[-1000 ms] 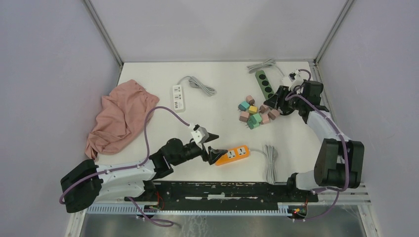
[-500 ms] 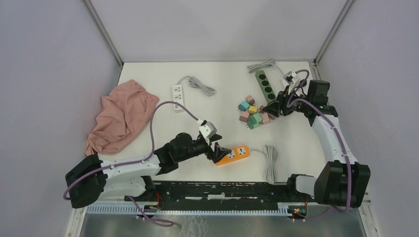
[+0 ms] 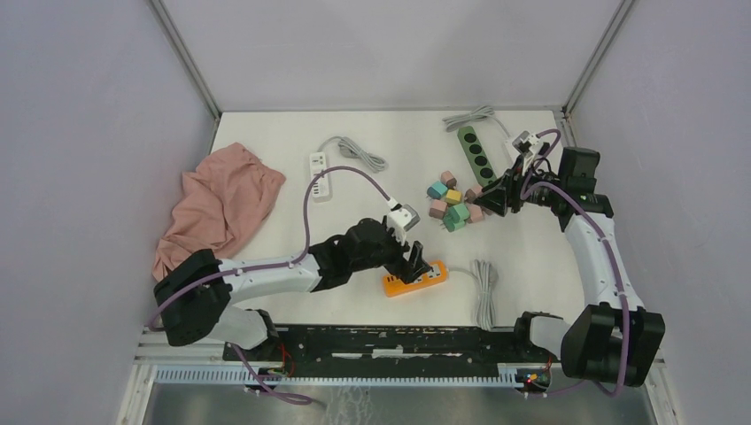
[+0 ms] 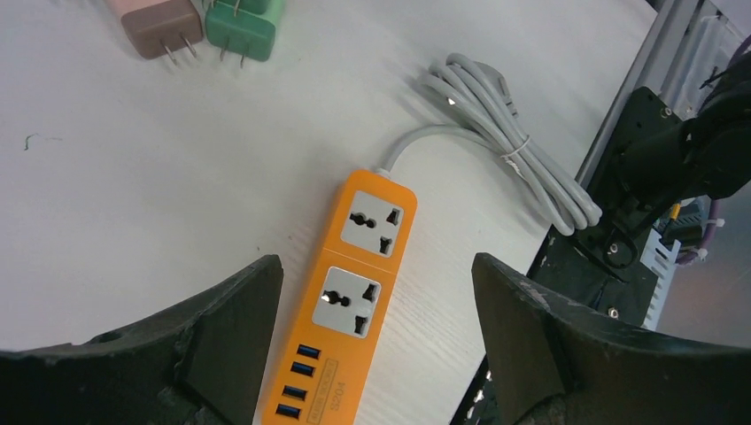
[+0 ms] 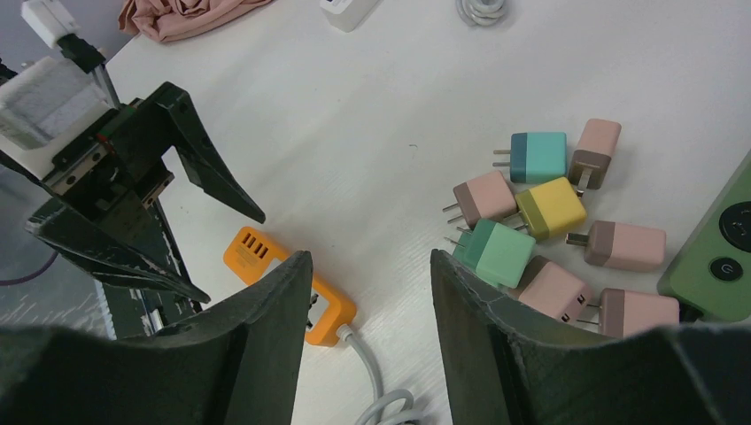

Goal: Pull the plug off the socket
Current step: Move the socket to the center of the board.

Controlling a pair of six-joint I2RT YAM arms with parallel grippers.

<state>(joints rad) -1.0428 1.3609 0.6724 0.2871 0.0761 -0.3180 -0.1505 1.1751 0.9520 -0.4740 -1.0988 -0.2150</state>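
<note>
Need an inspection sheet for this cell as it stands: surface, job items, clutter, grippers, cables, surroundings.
Surface: white table, one faint mark.
Job's things: orange power strip at the front, both sockets empty, no plug seated. Green power strip and white power strip further back, too small to check.
Clutter: pile of coloured plug adapters, loose; crumpled pink cloth at the left.
Grippers: left gripper open above the orange strip; right gripper open, empty, near the pile.
Cables: bundled grey cord by the orange strip; purple arm cables looping.
Surroundings: plain grey walls; metal frame rails at the table's edges, black mounting plate at the front.
</note>
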